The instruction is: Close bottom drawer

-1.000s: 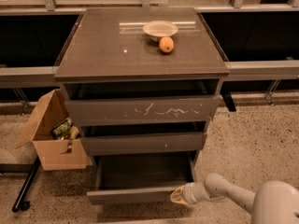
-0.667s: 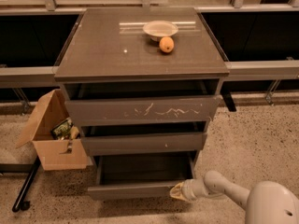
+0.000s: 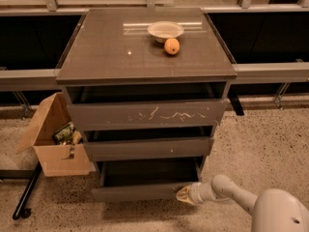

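Note:
The bottom drawer is the lowest of three grey-brown drawers in the cabinet. Its plain flat front stands out a little from the cabinet and its dark shallow interior shows. My gripper is at the drawer front's right end, low near the floor, touching or nearly touching it. My white arm reaches in from the lower right.
The scratched top drawer and the middle drawer also stand out. A white bowl and an orange sit on the cabinet top. An open cardboard box with items stands at the left. A black bar lies on the floor.
The bottom drawer has slid inward; less of its interior shows. My gripper has moved in toward the cabinet with the drawer front.

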